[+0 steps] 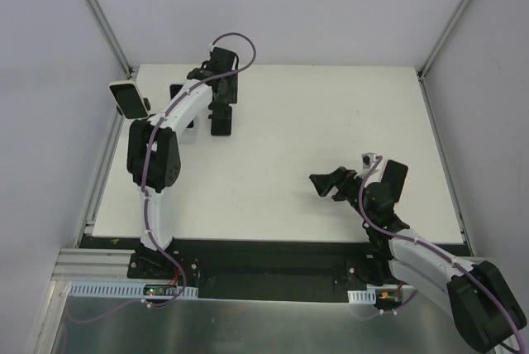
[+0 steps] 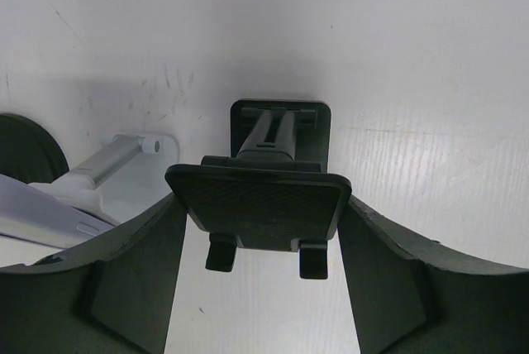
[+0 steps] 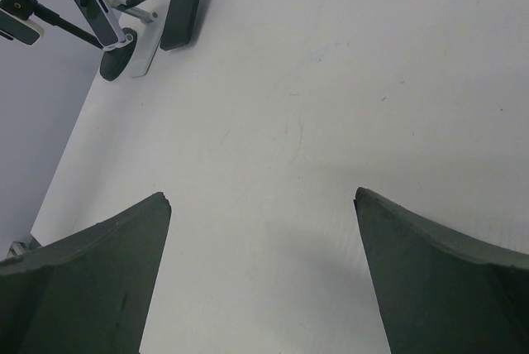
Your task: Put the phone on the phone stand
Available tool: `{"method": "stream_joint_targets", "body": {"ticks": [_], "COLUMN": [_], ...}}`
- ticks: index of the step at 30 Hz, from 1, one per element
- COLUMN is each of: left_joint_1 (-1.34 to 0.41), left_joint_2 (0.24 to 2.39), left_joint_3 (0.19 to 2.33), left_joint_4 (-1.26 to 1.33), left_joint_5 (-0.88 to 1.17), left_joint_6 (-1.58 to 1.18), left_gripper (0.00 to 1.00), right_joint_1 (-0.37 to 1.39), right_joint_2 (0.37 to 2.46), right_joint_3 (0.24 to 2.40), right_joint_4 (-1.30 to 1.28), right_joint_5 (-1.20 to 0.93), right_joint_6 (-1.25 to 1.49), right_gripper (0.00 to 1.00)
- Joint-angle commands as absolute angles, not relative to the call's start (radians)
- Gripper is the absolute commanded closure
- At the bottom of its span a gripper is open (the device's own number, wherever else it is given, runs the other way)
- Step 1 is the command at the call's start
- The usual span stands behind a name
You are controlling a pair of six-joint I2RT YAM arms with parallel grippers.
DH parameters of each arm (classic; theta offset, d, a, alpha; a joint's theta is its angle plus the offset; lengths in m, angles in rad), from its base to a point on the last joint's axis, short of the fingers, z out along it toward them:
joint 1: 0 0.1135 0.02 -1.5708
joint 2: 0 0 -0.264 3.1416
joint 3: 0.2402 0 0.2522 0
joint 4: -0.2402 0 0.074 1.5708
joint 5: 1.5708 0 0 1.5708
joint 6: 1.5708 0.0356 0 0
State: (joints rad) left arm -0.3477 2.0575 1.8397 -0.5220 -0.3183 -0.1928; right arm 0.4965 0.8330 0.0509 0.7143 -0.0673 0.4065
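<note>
The black phone stand (image 2: 260,201) stands at the back left of the white table (image 1: 331,122), with its plate and two small lips facing me; it also shows in the top view (image 1: 221,126). My left gripper (image 2: 259,230) is closed on the plate, and its fingertips flank the plate's sides. The phone (image 1: 126,99), white-framed with a dark screen, leans tilted on a round-footed black stand (image 2: 111,164) at the far left edge, apart from both grippers. My right gripper (image 3: 260,197) is open and empty above bare table at the right front (image 1: 326,183).
A silver stand has a white base (image 3: 145,52) and there is a round black foot (image 3: 116,64) just left of the black stand. Grey walls and metal frame posts (image 1: 99,15) enclose the table. A black strip (image 1: 273,251) runs along the near edge.
</note>
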Motion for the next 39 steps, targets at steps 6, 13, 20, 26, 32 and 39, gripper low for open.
{"method": "stream_joint_targets", "body": {"ticks": [6,13,20,26,32,39], "left_joint_1": [-0.331,-0.336,-0.41,-0.457,-0.557,-0.701], "left_joint_2": [2.03,1.812,1.474,1.33,1.244,1.169], "left_joint_3": [1.812,1.838,1.78,1.398,1.186,1.152], "left_joint_4": [-0.54,-0.612,-0.586,-0.393,-0.31,-0.302], "left_joint_5": [-0.271,-0.247,-0.07,0.115,0.015,0.092], "left_joint_6": [-0.199,-0.258,-0.239,-0.287,-0.224,-0.236], "left_gripper": [0.4,0.01,0.01,0.06,0.07,0.09], "right_joint_1": [0.488,0.488,0.489,0.503,0.537,0.506], "right_joint_2": [0.816,0.834,0.833,0.877,0.925,0.991], "right_joint_3": [0.008,0.015,0.035,0.092,0.21,0.619], "right_joint_4": [0.781,0.781,0.727,0.67,0.485,-0.188], "right_joint_5": [-0.069,-0.071,-0.058,-0.078,-0.049,0.302], "right_joint_6": [0.4,0.403,0.405,0.387,0.374,0.264], "right_gripper": [0.04,0.04,0.04,0.04,0.04,0.04]}}
